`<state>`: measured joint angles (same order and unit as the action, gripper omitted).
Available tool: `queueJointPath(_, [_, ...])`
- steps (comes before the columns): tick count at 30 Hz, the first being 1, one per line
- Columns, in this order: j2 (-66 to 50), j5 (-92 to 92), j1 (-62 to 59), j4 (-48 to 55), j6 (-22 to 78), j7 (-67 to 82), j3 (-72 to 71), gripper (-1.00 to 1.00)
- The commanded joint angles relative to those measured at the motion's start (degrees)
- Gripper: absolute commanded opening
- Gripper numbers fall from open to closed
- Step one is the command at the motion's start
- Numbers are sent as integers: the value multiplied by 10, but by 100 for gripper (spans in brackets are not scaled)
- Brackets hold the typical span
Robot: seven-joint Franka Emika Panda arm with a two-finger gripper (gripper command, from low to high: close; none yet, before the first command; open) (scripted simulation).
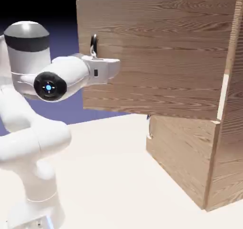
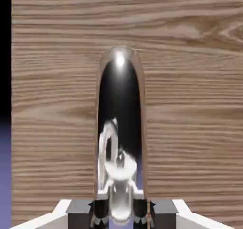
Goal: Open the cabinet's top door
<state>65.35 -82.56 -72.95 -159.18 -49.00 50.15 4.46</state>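
Exterior view shows the top door (image 1: 156, 57) swung well out from the cabinet (image 1: 223, 142), its broad wood face turned toward the camera and its hinge side at the cabinet's front corner on the right. At the door's free edge, on the picture's left, the handle (image 1: 94, 46) stands out as a small upright metal loop, and the gripper (image 1: 97, 57) sits right at it, the arm reaching in level from the left.

In the hand view the handle (image 2: 120, 128) fills the middle as a tall shiny arch, its long axis running from the bottom of that picture up, and its lower end drops straight between the two fingertips (image 2: 80, 209). The jaws are closed on the handle, with the door's grain directly behind.

So the thing to pull lies dead ahead of the gripper, already in its grip. By my reading the door is most of the way open; further travel would have to follow the arc around the hinge, away from the cabinet, or the grip could slip off the smooth arch
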Motion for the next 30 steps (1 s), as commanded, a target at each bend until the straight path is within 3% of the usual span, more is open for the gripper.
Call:
queueJointPath(1, [-21,16,4,11,8,14,7,-100])
queueJointPath(13, [-270,186,75,180,107,169,89,-100])
queueJointPath(29, [-586,343,165,492,281,360,161,-100])
queueJointPath(30, [-586,343,165,492,281,360,161,100])
